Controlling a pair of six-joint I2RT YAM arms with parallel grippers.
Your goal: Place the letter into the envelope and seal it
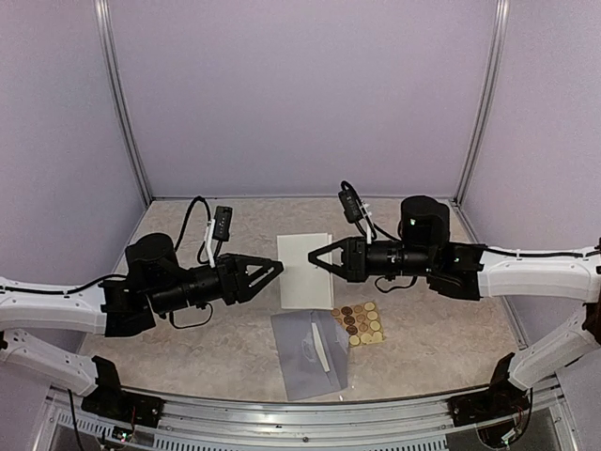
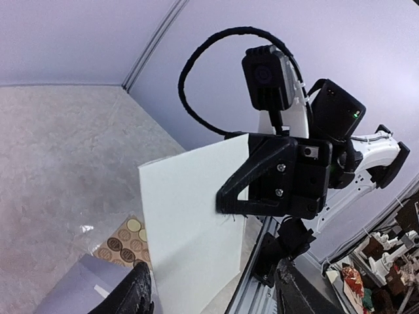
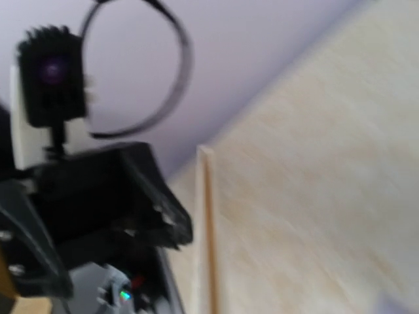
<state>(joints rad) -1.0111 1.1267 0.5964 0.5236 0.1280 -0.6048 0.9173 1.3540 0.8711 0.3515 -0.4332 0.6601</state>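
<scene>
The white letter [image 1: 305, 272] is held up off the table, and it shows as a tilted sheet in the left wrist view [image 2: 186, 222]. My right gripper [image 1: 315, 261] is shut on the sheet's right edge, its black fingers pinched together there [image 2: 222, 204]. My left gripper [image 1: 277, 270] is at the sheet's left edge. Its fingers [image 2: 134, 291] stand wide apart, open, with the sheet ahead between them and not gripped. The grey-lavender envelope [image 1: 310, 355] lies flat near the table's front, partly seen in the left wrist view [image 2: 78, 288]. The right wrist view is blurred; the letter shows edge-on [image 3: 207, 229].
A small tan sheet of round stickers [image 1: 359, 322] lies right of the envelope, also in the left wrist view [image 2: 124, 243]. Lavender walls with metal posts [image 1: 122, 113] enclose the table. A metal rail [image 1: 310, 413] runs along the front edge.
</scene>
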